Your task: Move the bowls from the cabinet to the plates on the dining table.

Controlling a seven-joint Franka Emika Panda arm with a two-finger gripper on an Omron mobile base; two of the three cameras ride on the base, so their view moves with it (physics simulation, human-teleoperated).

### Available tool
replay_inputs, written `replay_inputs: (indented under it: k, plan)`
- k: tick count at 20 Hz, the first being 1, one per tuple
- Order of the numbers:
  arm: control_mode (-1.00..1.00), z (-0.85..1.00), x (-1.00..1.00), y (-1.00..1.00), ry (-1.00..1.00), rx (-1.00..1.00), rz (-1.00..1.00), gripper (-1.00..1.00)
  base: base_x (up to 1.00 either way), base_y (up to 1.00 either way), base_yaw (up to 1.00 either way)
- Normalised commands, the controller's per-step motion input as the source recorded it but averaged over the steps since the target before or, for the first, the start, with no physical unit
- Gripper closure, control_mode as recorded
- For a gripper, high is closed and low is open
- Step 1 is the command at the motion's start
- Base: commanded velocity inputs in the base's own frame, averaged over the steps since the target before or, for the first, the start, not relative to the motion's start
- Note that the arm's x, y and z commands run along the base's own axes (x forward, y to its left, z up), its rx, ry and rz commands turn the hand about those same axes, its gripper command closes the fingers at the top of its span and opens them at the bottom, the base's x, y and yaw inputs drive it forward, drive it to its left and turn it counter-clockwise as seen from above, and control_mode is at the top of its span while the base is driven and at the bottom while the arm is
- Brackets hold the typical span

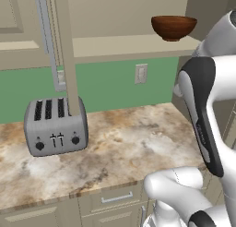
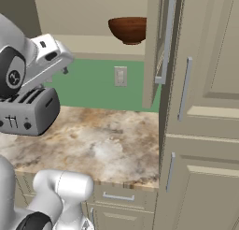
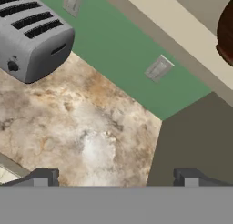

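In the left base view a toaster (image 1: 56,126) stands at 9 o'clock on the stone worktop (image 1: 133,143), against the green wall (image 1: 110,85). Just above it, toward 11 o'clock, an open cabinet door (image 1: 67,50) hangs edge-on with its silver handle (image 1: 47,32). A wall outlet (image 1: 141,74) sits right of centre. At 1 o'clock the brown bowl (image 1: 174,26) rests upright on the cabinet shelf (image 1: 124,45). The arm (image 1: 203,115) fills the 3 to 5 o'clock side.

In the right base view the gripper (image 2: 59,71) hangs at 10 o'clock, over the toaster (image 2: 29,111), well apart from the bowl (image 2: 129,29) at 12 o'clock on the shelf. The second open door (image 2: 153,46) stands right of the bowl.

In the hand view the fingertips (image 3: 43,176) are spread wide, nothing between them; the bowl (image 3: 226,34) shows at 2 o'clock, cut by the edge.
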Motion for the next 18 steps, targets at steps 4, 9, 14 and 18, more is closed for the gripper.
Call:
replay_inputs:
  k: [4,9,14,18]
  plan:
    - [-1.00,0.36,0.00,-0.03,-0.26,-0.17,0.09,-1.00,0.00,0.00,0.00]
    - [-1.00,0.58,-0.01,-0.01,-0.10,-0.02,0.01,-1.00,0.00,0.00,0.00]
    - [-1.00,0.02,0.69,-0.17,0.00,0.00,-0.04,-1.00,0.00,0.00,0.00]
    - [-1.00,0.08,0.62,-0.07,0.00,0.00,-0.10,-1.00,0.00,0.00,0.00]
